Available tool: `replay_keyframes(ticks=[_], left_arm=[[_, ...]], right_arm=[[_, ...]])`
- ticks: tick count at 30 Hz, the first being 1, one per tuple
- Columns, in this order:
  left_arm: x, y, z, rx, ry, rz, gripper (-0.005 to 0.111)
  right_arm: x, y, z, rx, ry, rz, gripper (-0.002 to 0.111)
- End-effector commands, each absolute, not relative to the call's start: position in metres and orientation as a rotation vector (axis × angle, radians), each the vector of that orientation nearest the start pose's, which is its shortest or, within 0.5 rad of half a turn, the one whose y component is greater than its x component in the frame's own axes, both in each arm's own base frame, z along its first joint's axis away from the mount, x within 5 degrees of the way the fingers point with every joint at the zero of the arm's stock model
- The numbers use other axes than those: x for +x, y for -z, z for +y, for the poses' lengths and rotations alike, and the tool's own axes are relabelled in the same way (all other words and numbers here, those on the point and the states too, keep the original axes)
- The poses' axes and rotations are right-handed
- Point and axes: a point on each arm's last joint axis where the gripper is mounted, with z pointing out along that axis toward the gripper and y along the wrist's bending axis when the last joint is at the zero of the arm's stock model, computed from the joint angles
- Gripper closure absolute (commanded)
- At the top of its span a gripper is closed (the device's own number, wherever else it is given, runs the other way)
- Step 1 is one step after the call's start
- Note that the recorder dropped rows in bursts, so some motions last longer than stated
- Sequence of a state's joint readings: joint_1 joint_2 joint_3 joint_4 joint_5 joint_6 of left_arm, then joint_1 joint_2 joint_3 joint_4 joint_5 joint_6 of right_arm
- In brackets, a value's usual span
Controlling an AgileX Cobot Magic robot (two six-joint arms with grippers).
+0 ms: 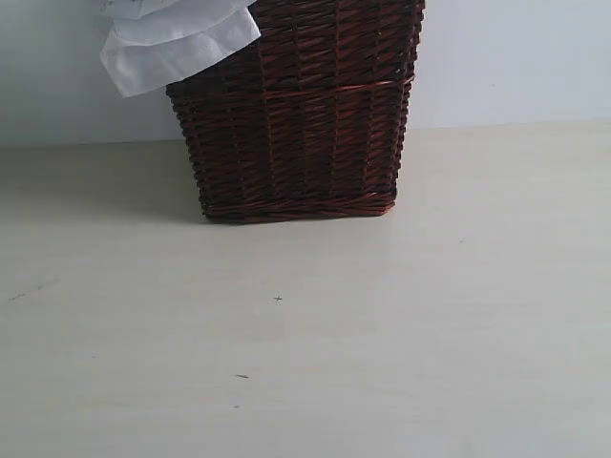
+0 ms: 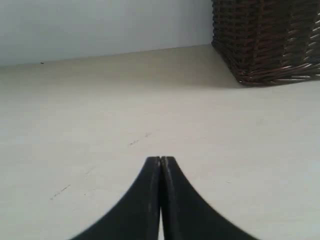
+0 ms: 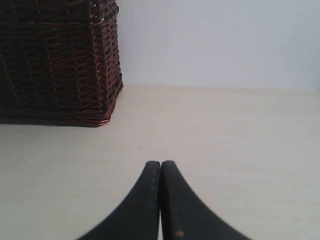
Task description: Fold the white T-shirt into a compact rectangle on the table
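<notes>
White smooth cloth, apparently the white T-shirt [image 1: 172, 40], hangs out over the top left rim of the basket in the exterior view; only this corner shows, without letters or tag. The table [image 1: 315, 363] lies bare in front of it. Neither gripper appears in the exterior view. My left gripper [image 2: 160, 159] is shut, its black fingers pressed together over bare table [image 2: 100, 115], holding nothing. In its own view, my right gripper [image 3: 160, 163] is likewise shut and empty above the table [image 3: 240, 140].
A dark brown wicker basket [image 1: 301, 124] stands at the back middle of the table, against a pale wall. It shows at the edge of the left wrist view as the basket [image 2: 270, 40] and in the right wrist view as the basket [image 3: 55, 60]. A few tiny dark specks [image 1: 278, 299] mark the tabletop.
</notes>
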State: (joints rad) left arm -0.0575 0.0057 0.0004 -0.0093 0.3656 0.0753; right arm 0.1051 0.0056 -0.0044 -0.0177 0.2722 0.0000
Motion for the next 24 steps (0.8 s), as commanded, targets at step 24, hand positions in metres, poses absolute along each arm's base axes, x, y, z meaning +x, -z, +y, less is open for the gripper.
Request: replay_keyframes(ticks=[24], left_arm=[[0.031, -0.272, -0.021, 0.046, 0.546, 0.871, 0.107]], right_arm=[[0.055, -0.189, 0.005, -0.107, -0.052, 1.748, 0.108]])
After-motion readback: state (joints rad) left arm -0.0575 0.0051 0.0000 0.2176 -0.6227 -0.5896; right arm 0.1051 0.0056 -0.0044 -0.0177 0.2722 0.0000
